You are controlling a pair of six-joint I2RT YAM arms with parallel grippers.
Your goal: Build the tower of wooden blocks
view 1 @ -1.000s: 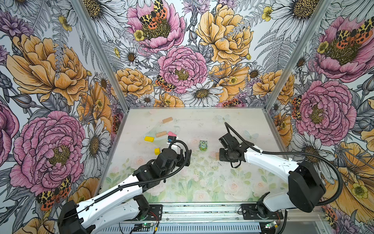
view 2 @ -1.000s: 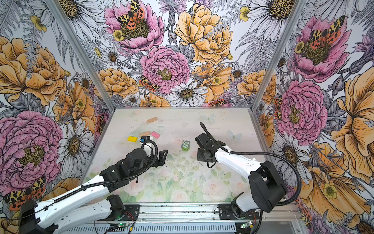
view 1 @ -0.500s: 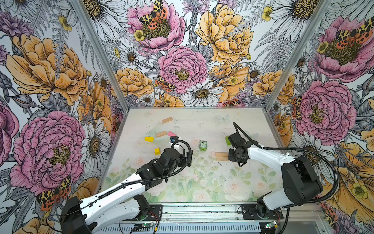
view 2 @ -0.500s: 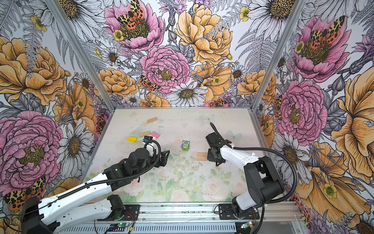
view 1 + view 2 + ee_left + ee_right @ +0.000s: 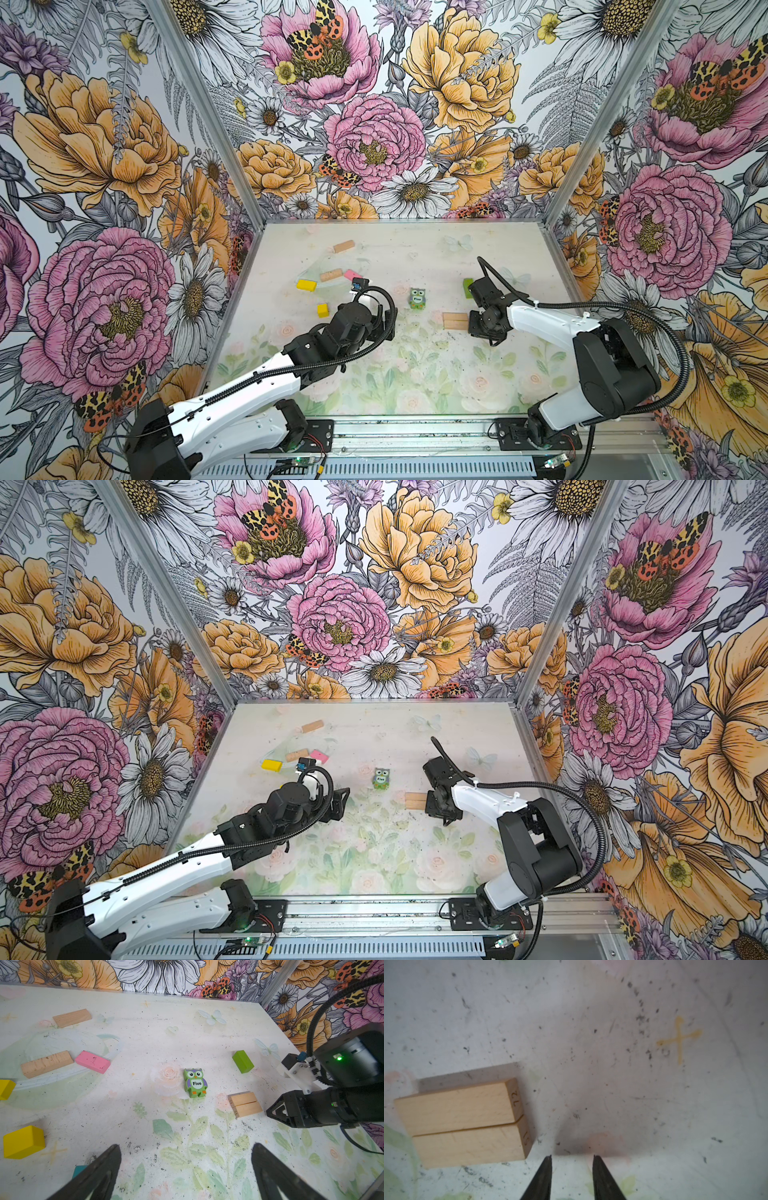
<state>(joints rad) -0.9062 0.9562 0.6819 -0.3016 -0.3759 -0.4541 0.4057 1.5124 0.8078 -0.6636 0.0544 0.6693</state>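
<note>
Tabletop (image 5: 419, 257) printed with pale flowers is being viewed from above. At far left, a yellow bar (image 5: 306, 285) and a yellow cube (image 5: 322, 309) are lying loose. Just beyond them are a near tan bar (image 5: 331, 274), a far tan bar (image 5: 344, 246) and a pink bar (image 5: 353, 274).

The left gripper (image 5: 186, 1147) is being held above the table near these. Its fingers are spread fully wide and nothing is being gripped.

An owl piece (image 5: 417, 299) is lying flat near the middle. To its right, the wood block tower is only being begun: a base pair (image 5: 455, 321) of tan bars is lying flat, side by side and touching. The right gripper (image 5: 572, 1157) is being held low just beside the pair's end, its fingers parted narrowly and empty. A lime-green bar (image 5: 468, 286) is lying behind it.

The base is probably being squared. Any nudging is best done gently, so that the ends are kept flush and the seam closed before bars are laid crosswise on top.

Numbers stamped on the bar ends are being shown by the right wrist view alone. A teal cube (image 5: 80, 1169) is being shown only by the left wrist view; in both top views it is being hidden by the left arm.
</note>
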